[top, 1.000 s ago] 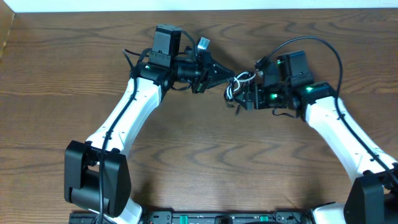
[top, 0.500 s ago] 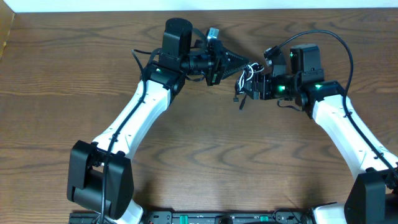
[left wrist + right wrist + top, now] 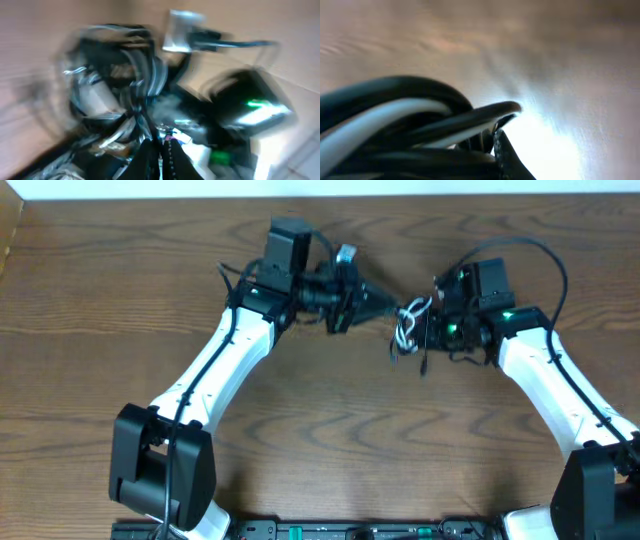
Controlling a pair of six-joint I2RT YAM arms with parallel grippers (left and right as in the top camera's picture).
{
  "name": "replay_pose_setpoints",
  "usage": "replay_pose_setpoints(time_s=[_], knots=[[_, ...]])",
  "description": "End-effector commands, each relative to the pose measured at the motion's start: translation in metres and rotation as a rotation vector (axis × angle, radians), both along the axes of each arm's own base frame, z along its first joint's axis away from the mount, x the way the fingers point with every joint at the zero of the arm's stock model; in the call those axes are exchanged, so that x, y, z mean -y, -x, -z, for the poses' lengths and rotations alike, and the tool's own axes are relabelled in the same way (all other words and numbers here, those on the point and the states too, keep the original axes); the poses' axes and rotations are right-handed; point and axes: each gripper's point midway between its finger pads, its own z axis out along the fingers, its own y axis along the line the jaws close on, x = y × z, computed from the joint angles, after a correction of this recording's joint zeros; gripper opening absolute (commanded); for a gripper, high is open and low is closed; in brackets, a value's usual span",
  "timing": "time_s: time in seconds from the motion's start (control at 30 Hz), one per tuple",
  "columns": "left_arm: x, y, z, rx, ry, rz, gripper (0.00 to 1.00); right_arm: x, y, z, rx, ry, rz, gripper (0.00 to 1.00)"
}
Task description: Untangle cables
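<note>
The cables point(image 3: 408, 321), a small tangle of thin white and black cords, hang between my two grippers above the wooden table point(image 3: 330, 430). One black cord end point(image 3: 423, 360) dangles below the tangle. My left gripper point(image 3: 393, 307) reaches in from the left and is shut on the cables. The left wrist view is blurred: the closed black fingertips point(image 3: 150, 157) point into the cables point(image 3: 132, 85), with a white plug point(image 3: 180, 31) above. My right gripper point(image 3: 428, 322) is shut on the cables point(image 3: 395, 112), which fill the lower left of the right wrist view over a dark fingertip point(image 3: 507, 160).
The left arm point(image 3: 215, 370) and right arm point(image 3: 555, 395) slant in from the front corners. A thick black arm cable point(image 3: 520, 245) loops above the right wrist. The table's far edge point(image 3: 320, 194) runs behind both grippers.
The right gripper has shut on the tangle. Both grippers and the cables have shifted to the right, and a black cord end now hangs lower.
</note>
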Motion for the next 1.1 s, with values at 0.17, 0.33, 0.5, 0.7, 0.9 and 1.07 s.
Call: replay_pose_setpoints(time_s=[0.17, 0.33, 0.5, 0.7, 0.9, 1.07], knots=[[-0.100, 0.009, 0.119, 0.172, -0.759, -0.035, 0.08, 0.043, 0.026, 0.030, -0.120, 0.273, 0.068, 0.01], [-0.094, 0.016, 0.122, 0.176, -0.763, 0.000, 0.22, 0.027, 0.028, 0.031, -0.096, 0.323, 0.061, 0.01], [-0.086, 0.021, 0.120, 0.178, -0.741, 0.024, 0.43, 0.024, 0.035, 0.031, -0.091, 0.420, 0.181, 0.01], [-0.060, 0.020, 0.102, 0.211, -0.575, 0.054, 0.47, 0.025, 0.036, 0.038, -0.121, 0.420, 0.207, 0.01], [-0.033, 0.008, 0.082, 0.312, -0.460, 0.053, 0.47, 0.008, 0.044, 0.064, -0.218, 0.354, 0.130, 0.01], [-0.022, 0.008, 0.094, 0.253, -0.550, -0.023, 0.36, 0.006, 0.043, 0.064, -0.216, 0.348, 0.130, 0.01]])
